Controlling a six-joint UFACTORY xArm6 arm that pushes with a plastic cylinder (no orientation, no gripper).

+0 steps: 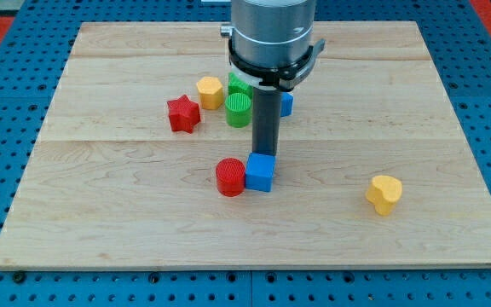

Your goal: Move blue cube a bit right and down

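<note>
The blue cube sits near the middle of the wooden board, touching a red cylinder on its left. My tip is at the cube's upper edge, just above and slightly right of its centre, touching or nearly touching it. The rod rises from there to the arm's grey body at the view's top.
A red star, a yellow hexagon, a green cylinder and a green block cluster above left of the tip. Another blue block peeks out right of the rod. A yellow heart lies at lower right.
</note>
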